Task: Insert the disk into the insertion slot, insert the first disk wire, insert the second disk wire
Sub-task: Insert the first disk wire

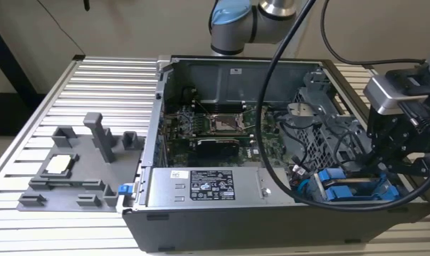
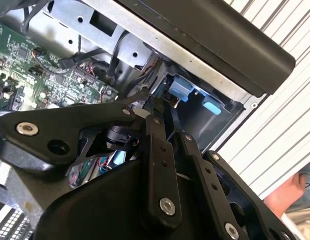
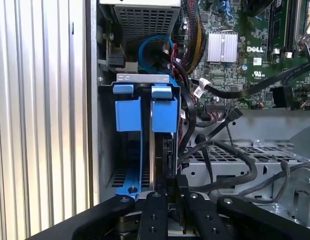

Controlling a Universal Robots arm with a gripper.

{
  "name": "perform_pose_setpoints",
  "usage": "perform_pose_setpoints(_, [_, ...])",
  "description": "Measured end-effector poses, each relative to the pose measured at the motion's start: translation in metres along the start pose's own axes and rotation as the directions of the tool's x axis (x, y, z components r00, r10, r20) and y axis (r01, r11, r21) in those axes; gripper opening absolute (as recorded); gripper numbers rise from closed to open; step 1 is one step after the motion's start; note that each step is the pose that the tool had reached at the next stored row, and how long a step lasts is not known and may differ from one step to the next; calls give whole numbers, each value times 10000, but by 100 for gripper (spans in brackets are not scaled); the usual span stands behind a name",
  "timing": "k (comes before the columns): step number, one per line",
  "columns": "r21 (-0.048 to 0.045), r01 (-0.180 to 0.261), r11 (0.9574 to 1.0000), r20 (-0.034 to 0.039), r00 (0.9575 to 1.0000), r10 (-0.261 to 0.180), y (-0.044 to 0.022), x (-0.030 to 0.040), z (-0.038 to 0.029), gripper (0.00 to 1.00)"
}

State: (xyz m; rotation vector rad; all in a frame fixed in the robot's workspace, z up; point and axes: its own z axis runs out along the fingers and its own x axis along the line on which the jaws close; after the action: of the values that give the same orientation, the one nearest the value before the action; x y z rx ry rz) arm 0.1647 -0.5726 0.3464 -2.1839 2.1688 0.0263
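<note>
Disk [image 3: 153, 150] — one — in slot [image 3: 145, 78], two blue tabs [image 3: 123, 89]

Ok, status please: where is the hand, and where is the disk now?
Hand at the open end of the insertion slot. Disk, in blue carrier, sits inside it. Black cables crowd beside it.

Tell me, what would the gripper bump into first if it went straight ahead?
Probably the disk in its blue carrier, standing in the insertion slot right ahead of the gripper, though depth is hard to judge.
</note>
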Motion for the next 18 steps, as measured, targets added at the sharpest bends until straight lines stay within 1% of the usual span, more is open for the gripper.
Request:
perform_pose_setpoints(8, [1,-28,10000,-2,10000,28,1,3,64,19])
perform_pose_setpoints(10, [2,-49,10000,-1,10000,49,2,5,96,19])
perform_pose_setpoints(13, [6,-88,10000,-21,10000,88,3,8,131,19])
perform_pose_setpoints(15, [5,-100,9999,-7,9999,100,4,9,163,19])
perform_pose_setpoints(18, [5,-101,9999,-5,9999,101,4,9,166,19])
